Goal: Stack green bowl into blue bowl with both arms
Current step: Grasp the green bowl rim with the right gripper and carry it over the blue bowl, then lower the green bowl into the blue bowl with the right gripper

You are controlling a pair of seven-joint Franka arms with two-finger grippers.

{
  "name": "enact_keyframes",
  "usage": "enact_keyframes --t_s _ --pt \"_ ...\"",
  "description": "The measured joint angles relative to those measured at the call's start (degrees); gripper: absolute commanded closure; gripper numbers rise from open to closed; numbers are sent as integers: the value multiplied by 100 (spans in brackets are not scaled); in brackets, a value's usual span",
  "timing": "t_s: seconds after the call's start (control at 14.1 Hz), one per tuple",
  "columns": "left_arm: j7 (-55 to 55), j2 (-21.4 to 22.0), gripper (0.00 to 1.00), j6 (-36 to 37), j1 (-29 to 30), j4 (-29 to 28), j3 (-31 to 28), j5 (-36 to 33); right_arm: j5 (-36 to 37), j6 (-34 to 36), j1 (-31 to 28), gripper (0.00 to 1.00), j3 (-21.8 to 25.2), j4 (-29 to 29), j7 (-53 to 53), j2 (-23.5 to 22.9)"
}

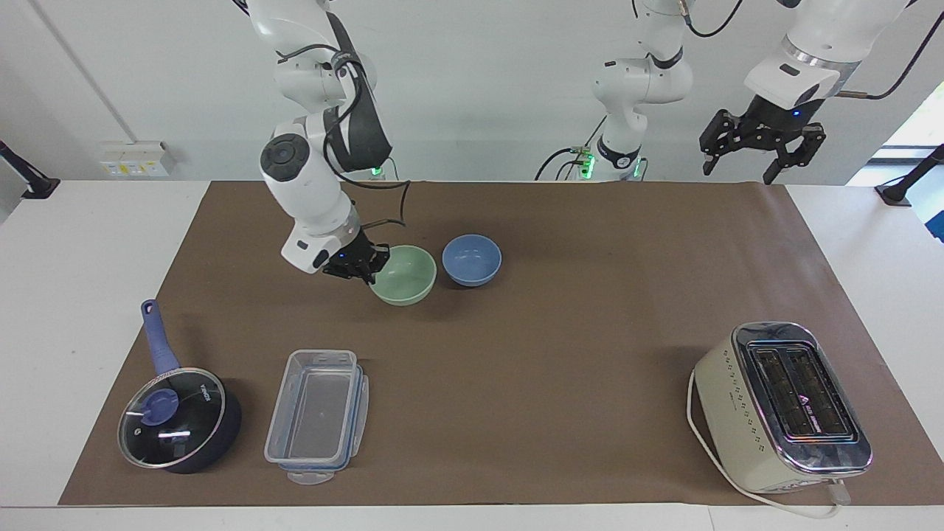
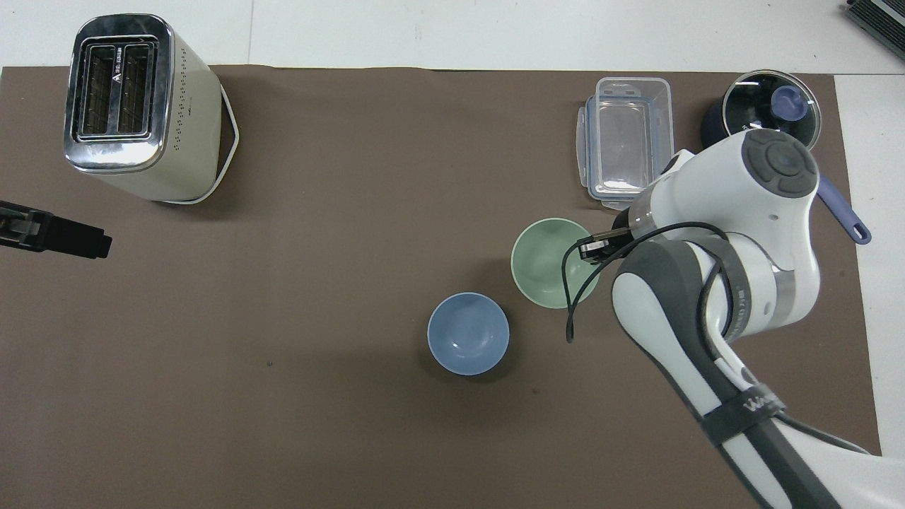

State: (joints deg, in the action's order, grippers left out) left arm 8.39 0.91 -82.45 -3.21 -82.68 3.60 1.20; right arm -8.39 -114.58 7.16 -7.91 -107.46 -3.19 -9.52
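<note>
The pale green bowl [image 1: 404, 276] hangs a little above the brown mat, gripped at its rim by my right gripper [image 1: 371, 267]. It is close beside the blue bowl [image 1: 472, 259], toward the right arm's end, and the rims are apart. In the overhead view the green bowl [image 2: 551, 265] is just up and aside of the blue bowl [image 2: 468, 334], with the right gripper [image 2: 594, 247] on its rim. The blue bowl stands empty mid-table. My left gripper [image 1: 759, 151] waits open and raised over the mat's edge at the left arm's end, and shows in the overhead view [image 2: 56, 235].
A toaster [image 1: 782, 405] stands farthest from the robots at the left arm's end. A clear lidded container [image 1: 317, 413] and a dark pot with a glass lid and blue handle [image 1: 177, 417] stand farthest from the robots at the right arm's end.
</note>
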Motion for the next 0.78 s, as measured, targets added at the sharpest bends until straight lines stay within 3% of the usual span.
enact_keyframes --t_s 0.28,0.78 --pt "0 0 0 0 0 0 0 0 0 -25 594 100 -15 24 -607 62" --pt "0 0 0 3 16 0 -5 -5 -185 -127 1149 100 -43 -174 -1053 173"
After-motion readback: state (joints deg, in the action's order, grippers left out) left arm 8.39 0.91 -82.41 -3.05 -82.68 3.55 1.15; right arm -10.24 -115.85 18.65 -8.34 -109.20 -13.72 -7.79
